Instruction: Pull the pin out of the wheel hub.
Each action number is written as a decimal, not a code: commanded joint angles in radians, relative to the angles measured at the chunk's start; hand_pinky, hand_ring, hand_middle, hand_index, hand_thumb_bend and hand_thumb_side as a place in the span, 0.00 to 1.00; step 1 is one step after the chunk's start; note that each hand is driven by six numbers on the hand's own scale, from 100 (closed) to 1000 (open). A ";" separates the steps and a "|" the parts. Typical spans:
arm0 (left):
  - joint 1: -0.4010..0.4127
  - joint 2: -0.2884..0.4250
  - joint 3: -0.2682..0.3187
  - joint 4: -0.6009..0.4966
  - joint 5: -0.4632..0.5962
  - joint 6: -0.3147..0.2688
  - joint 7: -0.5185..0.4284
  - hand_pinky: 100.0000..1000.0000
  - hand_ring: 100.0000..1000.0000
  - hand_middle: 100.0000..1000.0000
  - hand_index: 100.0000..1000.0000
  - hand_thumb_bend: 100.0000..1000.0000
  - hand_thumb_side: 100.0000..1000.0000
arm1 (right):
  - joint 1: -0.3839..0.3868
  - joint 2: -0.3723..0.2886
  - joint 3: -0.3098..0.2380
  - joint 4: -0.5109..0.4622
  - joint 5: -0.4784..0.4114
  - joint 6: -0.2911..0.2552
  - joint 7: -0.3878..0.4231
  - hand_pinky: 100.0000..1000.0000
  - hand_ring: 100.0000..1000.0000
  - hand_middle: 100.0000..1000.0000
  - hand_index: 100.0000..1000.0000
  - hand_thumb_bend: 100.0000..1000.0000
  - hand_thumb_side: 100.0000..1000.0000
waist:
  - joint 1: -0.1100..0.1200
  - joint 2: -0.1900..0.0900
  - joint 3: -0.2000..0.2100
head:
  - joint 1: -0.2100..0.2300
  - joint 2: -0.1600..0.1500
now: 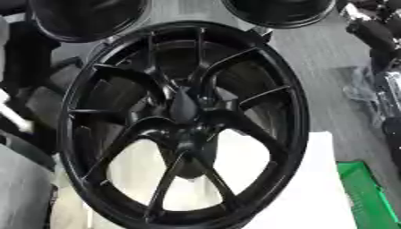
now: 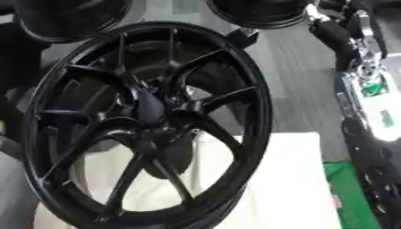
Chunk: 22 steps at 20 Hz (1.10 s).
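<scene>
Centrally, a black wheel [image 1: 184, 125] stands tilted on its rim over a white surface [image 1: 313, 188], spokes facing the camera, a placement that appears meant to leave its hub [image 1: 184, 109] open to a reach from the front; the pin cannot be told apart from the dark hub, so it is judged to be seated there and not yet drawn. Further right, a green basket [image 1: 364, 192] lies beside the white surface. At the right edge the robot's right arm [image 2: 364, 67] runs down the frame, but whether either hand is open or closed cannot be told.
</scene>
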 commanded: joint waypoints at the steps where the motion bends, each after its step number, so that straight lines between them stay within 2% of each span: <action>1: -0.001 0.016 0.035 -0.010 -0.018 0.002 0.000 0.78 0.81 0.78 0.90 0.66 0.64 | -0.015 -0.019 -0.012 -0.020 -0.004 0.001 -0.005 0.78 0.72 0.74 0.78 0.29 0.19 | 0.000 -0.015 0.002 | 0.002 -0.011; 2: 0.002 0.012 0.045 -0.014 -0.009 0.014 0.028 0.77 0.81 0.77 0.90 0.61 0.64 | -0.015 -0.019 -0.013 -0.021 -0.004 0.001 -0.006 0.78 0.72 0.74 0.78 0.29 0.19 | 0.000 -0.015 0.002 | 0.002 -0.011; 3: 0.008 0.005 0.053 -0.028 0.011 0.024 0.068 0.75 0.79 0.75 0.86 0.50 0.65 | -0.015 -0.019 -0.014 -0.021 -0.005 0.000 -0.007 0.78 0.72 0.74 0.78 0.29 0.19 | 0.000 -0.015 0.002 | 0.001 -0.010; 4: 0.015 -0.006 0.061 -0.051 0.050 0.026 0.119 0.75 0.78 0.74 0.85 0.45 0.65 | -0.015 -0.019 -0.015 -0.021 -0.005 0.000 -0.009 0.78 0.72 0.74 0.78 0.29 0.19 | 0.000 -0.015 0.003 | 0.002 -0.007; 5: 0.023 -0.024 0.072 -0.078 0.104 0.022 0.177 0.71 0.76 0.70 0.78 0.27 0.69 | -0.014 -0.019 -0.016 -0.021 -0.006 0.000 -0.010 0.78 0.72 0.74 0.78 0.29 0.19 | -0.001 -0.015 0.004 | 0.004 -0.004; 7: 0.045 -0.076 0.092 -0.142 0.242 -0.010 0.321 0.69 0.74 0.70 0.76 0.18 0.73 | -0.014 -0.018 -0.018 -0.021 -0.008 0.000 -0.012 0.78 0.72 0.74 0.78 0.29 0.19 | -0.001 -0.017 0.005 | 0.007 0.002; 8: 0.056 -0.114 0.101 -0.173 0.318 -0.038 0.389 0.69 0.75 0.71 0.76 0.17 0.75 | -0.014 -0.018 -0.019 -0.021 -0.009 -0.001 -0.013 0.78 0.72 0.74 0.78 0.29 0.20 | -0.001 -0.018 0.006 | 0.009 0.006; 9: 0.067 -0.154 0.105 -0.201 0.404 -0.074 0.451 0.71 0.79 0.75 0.79 0.17 0.78 | -0.014 -0.017 -0.020 -0.022 -0.010 -0.001 -0.015 0.78 0.72 0.74 0.79 0.29 0.20 | -0.001 -0.020 0.007 | 0.013 0.011; 10: 0.078 -0.194 0.105 -0.224 0.482 -0.113 0.498 0.72 0.81 0.77 0.83 0.19 0.78 | -0.015 -0.017 -0.020 -0.023 -0.012 -0.003 -0.015 0.78 0.73 0.74 0.79 0.29 0.20 | -0.001 -0.021 0.007 | 0.018 0.014; 12: 0.102 -0.272 0.102 -0.254 0.617 -0.199 0.550 0.73 0.81 0.78 0.84 0.24 0.73 | -0.018 -0.016 -0.021 -0.025 -0.013 -0.009 -0.015 0.78 0.73 0.75 0.79 0.29 0.20 | -0.003 -0.022 0.008 | 0.024 0.013; 14: 0.122 -0.334 0.099 -0.260 0.704 -0.272 0.575 0.73 0.81 0.78 0.84 0.29 0.71 | -0.020 -0.014 -0.023 -0.028 -0.012 -0.021 -0.017 0.79 0.74 0.75 0.80 0.29 0.21 | -0.005 -0.021 0.009 | 0.024 0.011; 16: 0.133 -0.370 0.093 -0.255 0.739 -0.310 0.580 0.72 0.81 0.78 0.84 0.30 0.70 | -0.020 -0.014 -0.025 -0.029 -0.007 -0.031 -0.023 0.79 0.74 0.76 0.80 0.24 0.25 | -0.008 -0.019 0.009 | 0.025 0.009; 20: 0.136 -0.417 0.093 -0.262 0.711 -0.326 0.571 0.72 0.79 0.76 0.83 0.31 0.70 | -0.018 -0.012 -0.025 -0.026 -0.009 -0.040 -0.031 0.79 0.75 0.76 0.80 0.15 0.31 | -0.012 -0.015 0.010 | 0.035 0.006; 21: 0.136 -0.424 0.094 -0.265 0.699 -0.326 0.572 0.71 0.78 0.75 0.82 0.25 0.68 | -0.018 -0.012 -0.025 -0.026 -0.011 -0.042 -0.032 0.79 0.75 0.77 0.81 0.14 0.32 | -0.013 -0.014 0.010 | 0.036 0.005; 22: 0.136 -0.431 0.096 -0.266 0.684 -0.324 0.579 0.70 0.78 0.74 0.82 0.23 0.67 | -0.018 -0.012 -0.024 -0.025 -0.013 -0.042 -0.032 0.79 0.75 0.77 0.81 0.14 0.32 | -0.014 -0.013 0.010 | 0.038 0.004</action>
